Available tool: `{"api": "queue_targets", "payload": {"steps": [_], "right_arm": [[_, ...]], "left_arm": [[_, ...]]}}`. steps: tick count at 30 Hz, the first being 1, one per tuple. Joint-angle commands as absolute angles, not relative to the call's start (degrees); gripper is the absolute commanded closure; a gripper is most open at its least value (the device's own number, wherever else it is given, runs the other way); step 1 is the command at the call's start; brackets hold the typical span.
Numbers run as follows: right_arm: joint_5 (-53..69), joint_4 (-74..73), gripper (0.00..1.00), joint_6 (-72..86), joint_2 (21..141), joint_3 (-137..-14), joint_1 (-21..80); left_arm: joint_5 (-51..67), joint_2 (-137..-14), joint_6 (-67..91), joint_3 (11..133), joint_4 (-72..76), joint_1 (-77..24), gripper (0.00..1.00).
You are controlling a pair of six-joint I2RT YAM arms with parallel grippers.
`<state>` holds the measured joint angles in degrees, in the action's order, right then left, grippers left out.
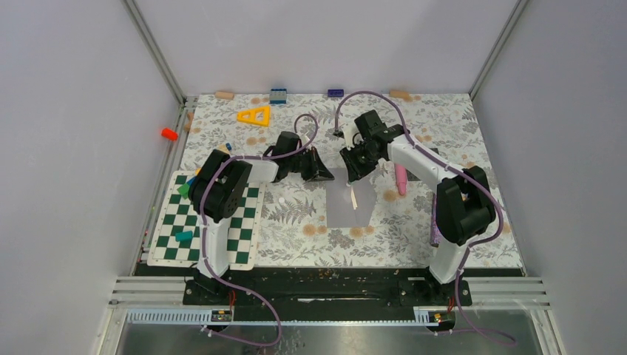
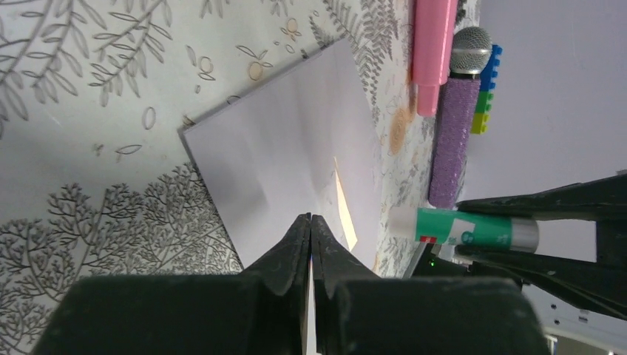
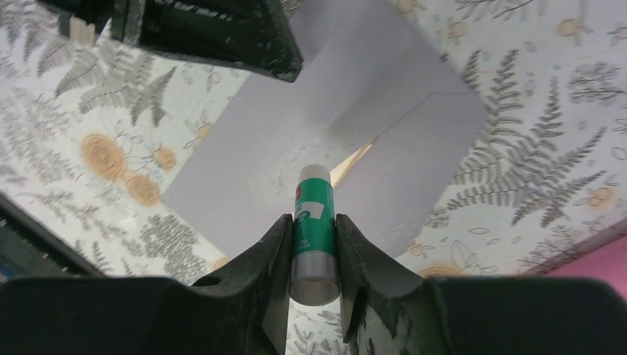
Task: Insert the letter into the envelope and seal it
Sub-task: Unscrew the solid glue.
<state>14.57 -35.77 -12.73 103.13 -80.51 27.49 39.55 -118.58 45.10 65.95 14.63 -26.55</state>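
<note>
With the left gripper (image 2: 310,222) closed just above the flat grey paper envelope (image 3: 251,151), where the tan parchment letter (image 3: 353,161) peeks out from inside, the green-and-white glue stick (image 3: 314,194) clamped in the right gripper (image 3: 312,220) might smear the letter.

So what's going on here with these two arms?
The left gripper is shut just above the envelope. The right gripper holds a green glue stick pointed at it. Only a tan sliver of the letter shows at the opening, so it looks tucked in.
</note>
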Motion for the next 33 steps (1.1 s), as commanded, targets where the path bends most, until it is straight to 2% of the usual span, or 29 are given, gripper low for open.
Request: {"api": "queue_targets", "payload": {"steps": [1,3,5,7,9,13,18,22,27,31,33], "right_arm": [[22.36,-41.05,1.0,-12.93,99.53,-82.84,27.79],[25.72,-43.15,1.0,-14.01,97.31,-82.66,27.65],[28.29,-44.26,1.0,-14.06,96.1,-82.3,27.56],[30.74,-44.86,1.0,-13.9,95.62,-81.72,27.23],[33.9,-45.63,1.0,-13.8,95.58,-81.56,26.61],[41.52,-47.51,1.0,-13.28,96.35,-82.22,24.44],[47.63,-47.66,1.0,-13.19,96.68,-82.24,21.49],[53.85,-47.7,1.0,-13.05,96.69,-82.13,18.87],[54.71,-49.31,1.0,-14.34,96.69,-82.66,18.37],[53.58,-50.1,1.0,-15.14,97.68,-83.69,18.29],[54.11,-51.18,1.0,-15.58,98.56,-84.57,18.14]], "left_arm": [[44.31,-116.25,46.52,64.72,21.91,-25.91,0.97],[47.09,-114.22,48.7,62.92,28.06,-25.4,0.9],[50.95,-113.18,52.59,61.05,39.47,-25.06,0.75],[55.26,-113.47,57.69,59.7,50.7,-25.09,0.67],[58.86,-114.5,62.92,58.52,62.15,-25.14,0.62],[64.64,-118.6,75.18,58.8,82.33,-25.38,0.6],[67.26,-117.07,71.12,57.54,82.71,-27.33,0.6],[67.15,-115.98,69.14,56.5,82.35,-28.96,0.49],[67.42,-114.84,65.07,56.51,78.53,-30.31,0.38],[68.38,-113.47,61.74,56.38,75.18,-31.69,0.37],[69.04,-113.07,61.22,56.43,75.06,-32.34,0.44]]}}
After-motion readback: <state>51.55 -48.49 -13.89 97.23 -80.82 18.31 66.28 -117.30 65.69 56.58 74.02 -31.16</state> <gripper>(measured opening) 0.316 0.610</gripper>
